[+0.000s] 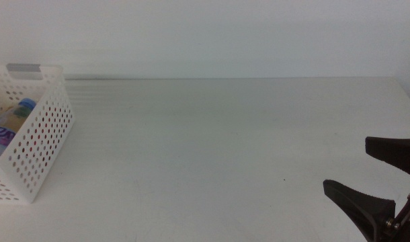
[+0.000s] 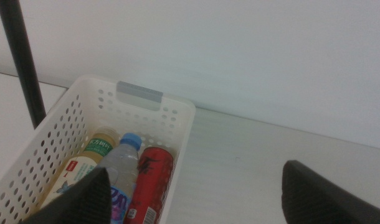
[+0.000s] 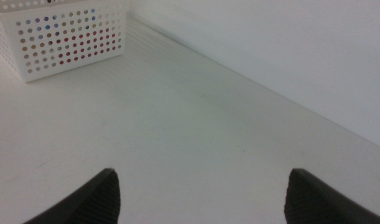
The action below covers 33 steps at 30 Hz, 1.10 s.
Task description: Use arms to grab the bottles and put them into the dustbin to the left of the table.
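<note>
In the middle view, we are looking over a white table [image 1: 212,148] with the dustbin [image 1: 44,134] at its left edge; the right claw [image 1: 383,178] is waiting, released, at the lower right.

In the left wrist view, the left claw [image 2: 196,193] is hovering, spread wide and empty, beside the dustbin [image 2: 177,134], where the yellow-liquid bottle [image 2: 81,171], water bottle [image 2: 123,168] and red can [image 2: 151,180] are lying side by side.

In the right wrist view, bare table is showing between the parted jaws.

We are judging all three bottles binned; next, both arms need only retreat.

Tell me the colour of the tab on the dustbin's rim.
Grey tab on the white dustbin, clearest in the left wrist view.
</note>
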Tool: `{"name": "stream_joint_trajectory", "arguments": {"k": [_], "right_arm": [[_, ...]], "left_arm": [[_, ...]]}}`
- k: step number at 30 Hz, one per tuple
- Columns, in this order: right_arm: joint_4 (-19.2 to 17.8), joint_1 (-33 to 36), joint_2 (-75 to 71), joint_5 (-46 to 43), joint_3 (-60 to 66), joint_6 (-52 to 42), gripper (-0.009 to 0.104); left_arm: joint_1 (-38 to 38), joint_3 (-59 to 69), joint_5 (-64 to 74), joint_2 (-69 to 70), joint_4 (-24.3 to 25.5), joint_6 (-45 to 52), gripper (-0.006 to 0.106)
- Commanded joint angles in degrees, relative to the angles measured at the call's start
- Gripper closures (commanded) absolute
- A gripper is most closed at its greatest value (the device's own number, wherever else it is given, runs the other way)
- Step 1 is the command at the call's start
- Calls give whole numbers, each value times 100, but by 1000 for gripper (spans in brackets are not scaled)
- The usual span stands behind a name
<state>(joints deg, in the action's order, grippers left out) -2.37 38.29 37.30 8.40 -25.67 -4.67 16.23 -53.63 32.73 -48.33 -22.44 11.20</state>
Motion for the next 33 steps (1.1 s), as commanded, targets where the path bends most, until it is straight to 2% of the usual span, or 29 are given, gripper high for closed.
{"name": "stream_joint_trajectory", "arguments": {"k": [1, 5, 9, 13, 17, 22, 26, 33], "right_arm": [[-47, -21, -1, -399, -110, -53, 16], [-47, -66, -77, -323, 21, -53, 16], [-98, -544, -354, -83, 49, -53, 16], [-95, -1470, -723, -83, 55, -53, 16], [-95, -2468, -1116, -131, 140, -53, 16], [-89, -3217, -1716, -140, 432, -53, 16], [-89, -3476, -2096, -164, 681, -53, 16], [-203, -3508, -2724, -158, 1304, -53, 16]], "left_arm": [[-9, -165, -393, 39, -148, -94, 10], [-9, -154, -399, 113, -90, -94, 10], [-9, -154, -399, 271, 407, -94, 10], [-9, 45, -559, 485, 983, -94, 10], [-186, 682, -846, 921, 1034, -94, 10], [-1024, 1700, -867, 1752, 1133, -94, 10], [-1394, 2499, -873, 2490, 1472, -94, 10], [-1409, 3992, -996, 4105, 1474, -94, 10]]}}
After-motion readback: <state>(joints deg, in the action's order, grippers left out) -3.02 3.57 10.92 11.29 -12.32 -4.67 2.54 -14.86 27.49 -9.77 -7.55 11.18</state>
